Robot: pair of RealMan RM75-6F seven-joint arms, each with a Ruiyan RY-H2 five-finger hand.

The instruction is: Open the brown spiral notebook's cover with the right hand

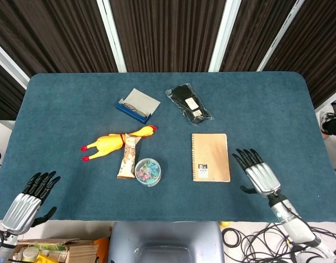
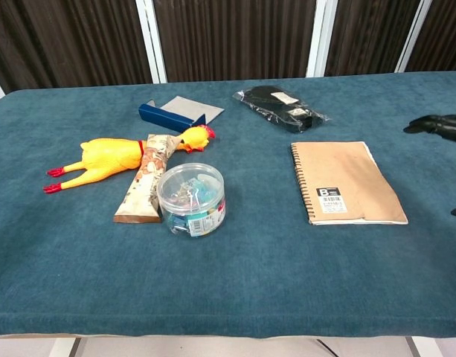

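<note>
1. Brown spiral notebook (image 1: 210, 156) lies flat and shut on the table (image 1: 266, 104), coil along its left edge, right of the clip tub (image 1: 148, 171).
2. Right hand (image 1: 258, 173) hovers beside it, fingers spread, empty; left hand (image 1: 29, 201) likewise.
3. Cover likely thin, light, flexible card; best lifted at the free right edge.

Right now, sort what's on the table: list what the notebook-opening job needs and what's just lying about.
Job: closed brown spiral notebook; right robot hand.

Lying about: yellow rubber chicken; clear round tub of clips; patterned snack packet; blue box; black bagged item.
</note>
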